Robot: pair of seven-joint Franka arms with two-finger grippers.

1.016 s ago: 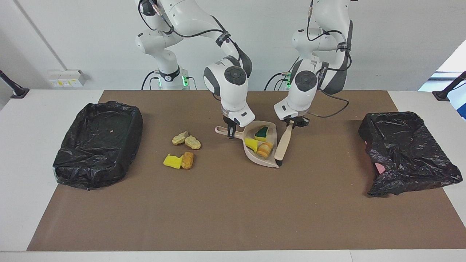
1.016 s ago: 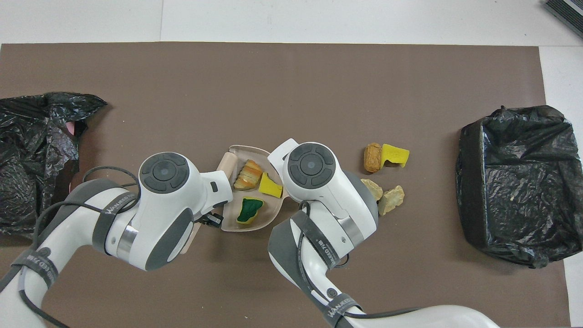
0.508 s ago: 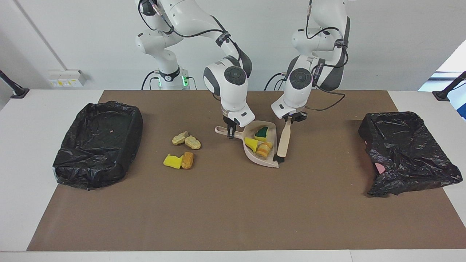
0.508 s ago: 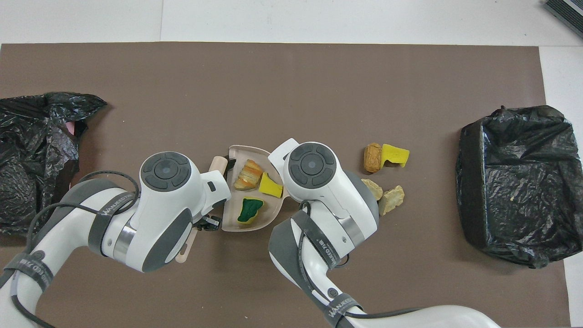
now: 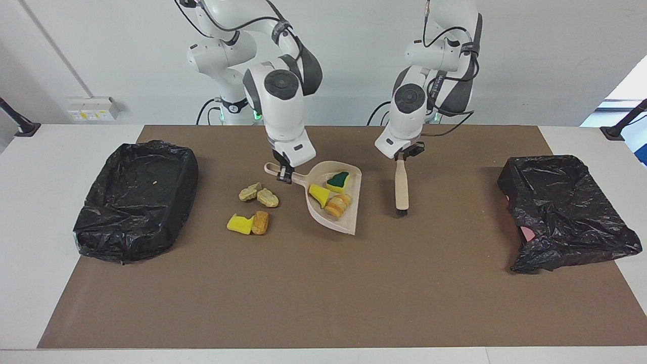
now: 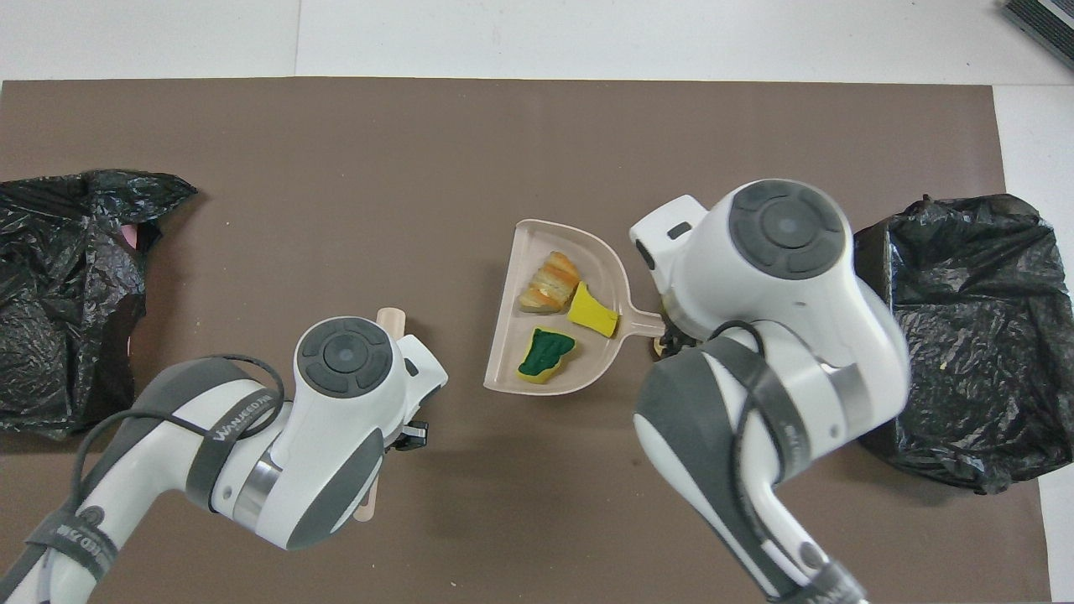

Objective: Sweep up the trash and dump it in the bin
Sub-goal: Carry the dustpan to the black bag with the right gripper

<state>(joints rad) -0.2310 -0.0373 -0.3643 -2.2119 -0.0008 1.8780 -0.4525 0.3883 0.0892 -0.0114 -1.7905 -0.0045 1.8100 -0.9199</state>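
Right gripper (image 5: 283, 174): fingers closed on the handle of the dustpan (image 5: 351, 202), which it holds raised and tilted above the brown mat (image 5: 323, 293). Left gripper (image 5: 403, 155): clamped near the middle of the brush (image 5: 401, 187), which is held roughly level above the mat.

Placed relative to the dustpan, nearest the robots first:

1. Green-backed chunk (image 5: 337, 180), in the pan, at the end of the pan nearest the robots.
2. Bright yellow chunk (image 5: 318, 194), in the pan, near the handle.
3. Orange-brown chunk (image 5: 337, 205), in the pan, touching the yellow one, toward the open lip.
4. Two beige chunks (image 5: 259, 194), on the mat beside the dustpan toward the right arm's end of the table, touching each other; hidden under the right arm in the overhead view.
5. Yellow chunk on the mat (image 5: 239, 223) and orange-brown chunk on the mat (image 5: 261, 222), touching, a little farther from the robots than the beige pair.
6. Brush, beside the dustpan toward the left arm's end, apart from it.
7. Black-lined bin (image 5: 136, 199), well apart from the dustpan at the right arm's end of the table, mouth open upward, a small speck inside.
8. Crumpled black bag (image 5: 566, 212), well apart at the left arm's end, a patch of pink showing at its edge.
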